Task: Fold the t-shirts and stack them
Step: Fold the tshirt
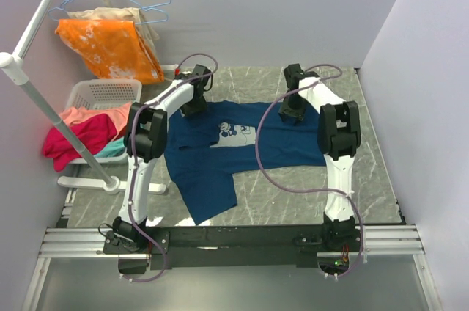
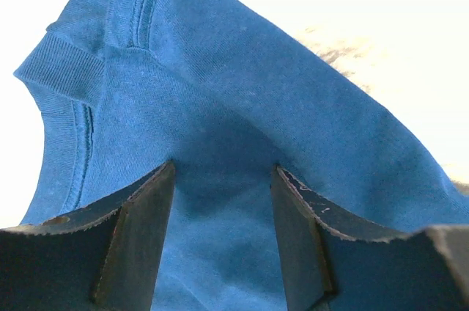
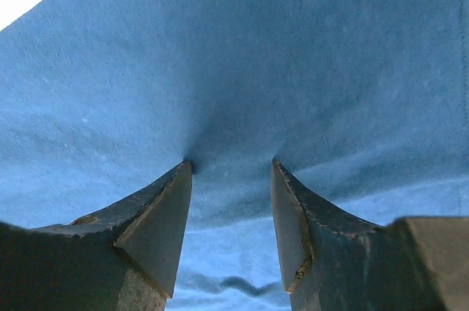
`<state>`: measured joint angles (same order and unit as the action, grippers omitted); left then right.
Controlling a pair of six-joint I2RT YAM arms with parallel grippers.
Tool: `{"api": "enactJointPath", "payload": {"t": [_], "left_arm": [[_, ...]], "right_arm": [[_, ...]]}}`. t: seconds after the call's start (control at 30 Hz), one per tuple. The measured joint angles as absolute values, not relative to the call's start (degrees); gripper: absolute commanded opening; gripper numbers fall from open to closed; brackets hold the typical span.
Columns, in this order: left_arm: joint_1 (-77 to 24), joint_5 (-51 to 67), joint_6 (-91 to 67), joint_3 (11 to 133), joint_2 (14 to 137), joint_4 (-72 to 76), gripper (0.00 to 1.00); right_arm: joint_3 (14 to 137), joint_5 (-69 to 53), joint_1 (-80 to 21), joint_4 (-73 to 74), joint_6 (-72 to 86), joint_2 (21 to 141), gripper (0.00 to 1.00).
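A navy blue t-shirt [image 1: 212, 172] lies spread on the marbled table, its pale mouse print [image 1: 236, 133] facing up near the middle. My left gripper [image 1: 196, 108] stands on the shirt's far left part. In the left wrist view its fingers are apart, tips down on the cloth [image 2: 242, 91] next to the ribbed collar [image 2: 62, 69]; left gripper [image 2: 224, 166] is open. My right gripper [image 1: 293, 114] rests on the far right part. Right gripper [image 3: 231, 162] is open too, its tips dimpling the blue fabric [image 3: 242, 69], with no fold pinched between them.
A white laundry basket [image 1: 102, 94] at the far left holds pink and red clothes [image 1: 77, 135]. An orange garment [image 1: 110, 47] hangs on a hanger above it, from a white rack pole [image 1: 51, 116]. Pale walls close in the table at the back and right.
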<state>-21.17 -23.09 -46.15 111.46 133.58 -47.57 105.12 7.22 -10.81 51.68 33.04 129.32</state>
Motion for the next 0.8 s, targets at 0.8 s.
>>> {"api": "enactJointPath", "payload": {"t": [0.8], "left_arm": [[-19.09, -19.55, -40.07, 123.90, 140.88, -48.93, 0.62]], "right_arm": [[126.17, 4.89, -3.22, 58.85, 31.20, 140.79, 0.53]]}}
